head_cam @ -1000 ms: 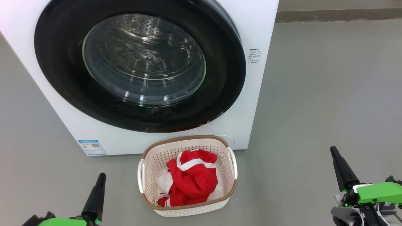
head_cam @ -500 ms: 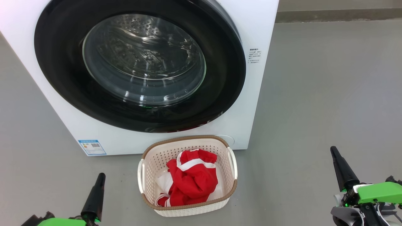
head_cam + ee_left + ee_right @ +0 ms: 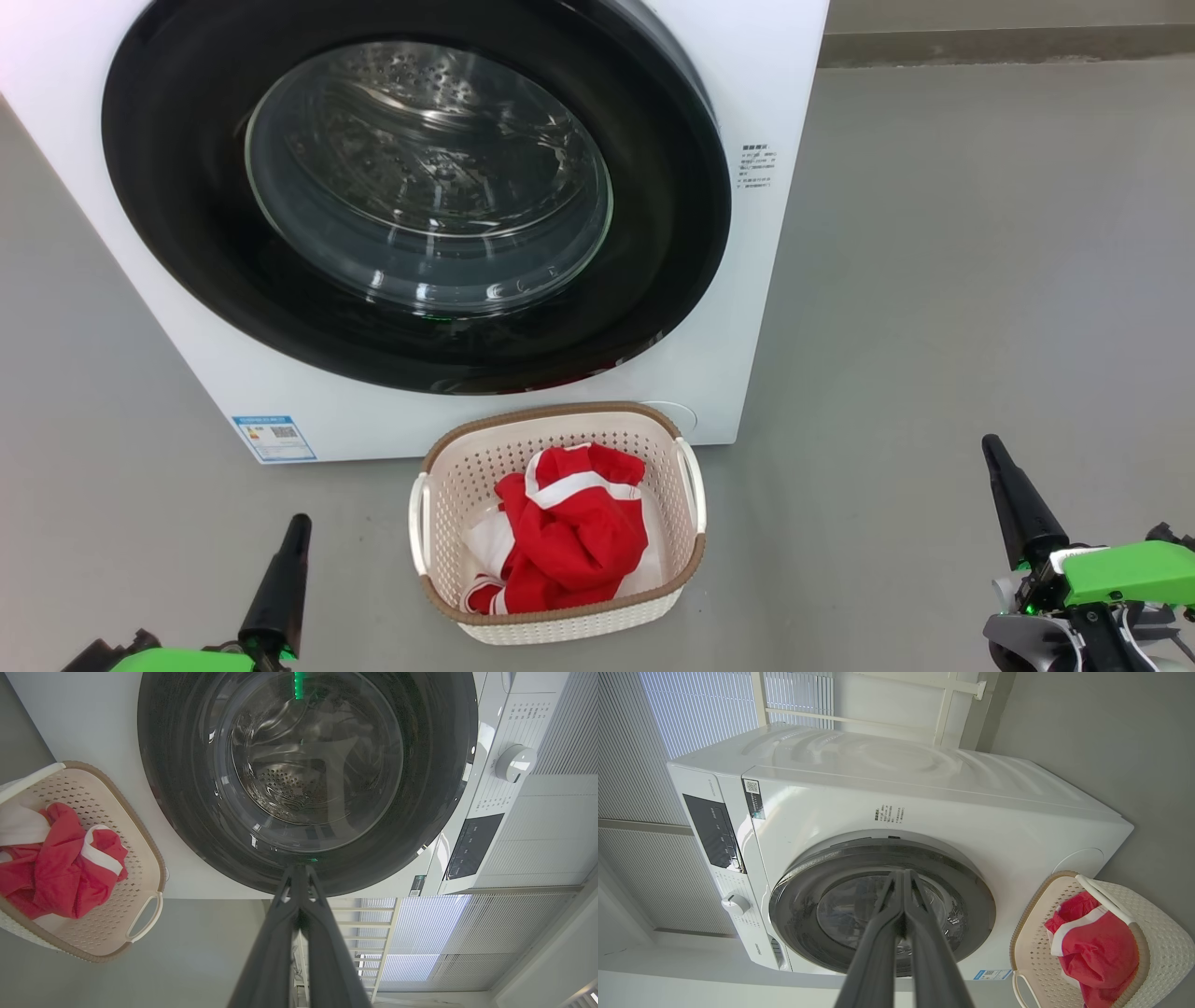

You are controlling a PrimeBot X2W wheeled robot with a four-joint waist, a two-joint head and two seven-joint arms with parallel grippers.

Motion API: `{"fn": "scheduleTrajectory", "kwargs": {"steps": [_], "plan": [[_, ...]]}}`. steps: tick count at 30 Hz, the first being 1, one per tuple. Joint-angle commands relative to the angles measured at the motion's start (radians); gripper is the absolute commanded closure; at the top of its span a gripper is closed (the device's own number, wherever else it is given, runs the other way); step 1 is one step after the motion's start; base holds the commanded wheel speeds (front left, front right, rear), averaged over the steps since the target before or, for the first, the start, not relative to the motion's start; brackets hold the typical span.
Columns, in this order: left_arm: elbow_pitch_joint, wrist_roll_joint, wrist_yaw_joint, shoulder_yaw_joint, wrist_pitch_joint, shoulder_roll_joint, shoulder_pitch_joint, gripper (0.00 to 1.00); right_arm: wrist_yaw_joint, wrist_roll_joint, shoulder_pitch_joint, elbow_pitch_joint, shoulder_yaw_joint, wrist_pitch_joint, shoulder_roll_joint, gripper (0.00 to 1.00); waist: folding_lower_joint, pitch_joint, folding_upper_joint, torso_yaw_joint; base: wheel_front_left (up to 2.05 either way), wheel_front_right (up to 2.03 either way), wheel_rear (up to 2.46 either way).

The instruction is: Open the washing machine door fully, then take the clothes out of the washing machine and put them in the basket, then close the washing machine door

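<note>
The white washing machine (image 3: pixel 728 308) fills the upper left of the head view, its round black door (image 3: pixel 187 261) lying flat against the front. Through the glass I see the bare steel drum (image 3: pixel 289 784). On the floor just in front stands the cream basket (image 3: pixel 560 415) holding the red and white clothes (image 3: pixel 569 537). My left gripper (image 3: pixel 299 525) is low at the basket's left, shut and empty. Off to the basket's right my right gripper (image 3: pixel 990 446) is shut too, holding nothing. Each wrist view looks along pressed-together fingers (image 3: pixel 299 914) (image 3: pixel 901 924) at the door.
Grey floor (image 3: pixel 934 280) spreads to the right of the machine, up to a wall base at the far edge. A blue label (image 3: pixel 274 437) marks the machine's lower left corner. The control panel and dial (image 3: pixel 734 903) sit along its top. Slatted blinds (image 3: pixel 537 849) stand behind.
The left gripper has barely moved in the head view. Everything else stays as it was.
</note>
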Motion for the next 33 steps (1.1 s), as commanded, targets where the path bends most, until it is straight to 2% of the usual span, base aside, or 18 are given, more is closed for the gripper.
{"fn": "scheduleTrajectory", "kwargs": {"steps": [1,33], "plan": [[-0.023,0.008,-0.007,0.036,0.006,0.014,-0.038,1.0,-0.001,0.002,-0.042,-0.03,0.014,0.005,-0.005,1.0,0.0,0.0,0.0,0.0,0.0,0.0,0.0],[-0.023,0.015,-0.007,0.045,0.013,0.008,-0.039,1.0,-0.001,0.001,-0.042,-0.03,0.012,0.006,-0.005,1.0,0.0,0.0,0.0,0.0,0.0,0.0,0.0]]}}
